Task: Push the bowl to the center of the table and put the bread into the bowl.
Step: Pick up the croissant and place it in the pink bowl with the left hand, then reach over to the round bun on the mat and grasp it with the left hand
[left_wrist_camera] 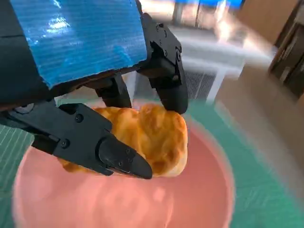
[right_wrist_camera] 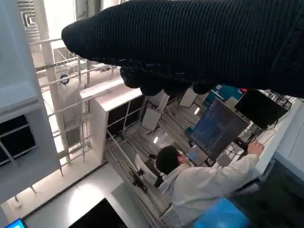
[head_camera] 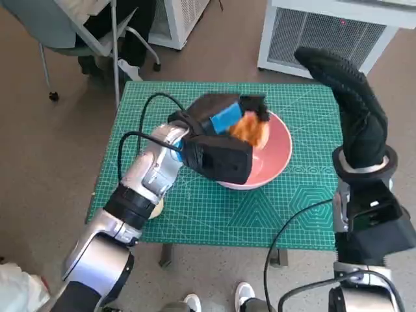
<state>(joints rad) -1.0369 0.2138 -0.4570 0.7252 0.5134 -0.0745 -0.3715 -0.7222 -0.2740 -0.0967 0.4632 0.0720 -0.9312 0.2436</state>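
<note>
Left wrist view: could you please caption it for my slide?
Left hand holds the bread over the pink bowl.

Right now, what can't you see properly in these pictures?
- Whether the bread touches the bowl: the left hand covers it in the head view, and blur hides it in the left wrist view.
- The right hand's fingers: the glove hides them in the right wrist view.
- The table's far right edge: the right arm covers it in the head view.

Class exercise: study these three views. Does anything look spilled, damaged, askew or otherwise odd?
Nothing stands out as spilled or damaged. The left hand holds the bread over the pink bowl, which stands upright on the green table. The right hand is raised clear of the table, holding nothing.
</note>
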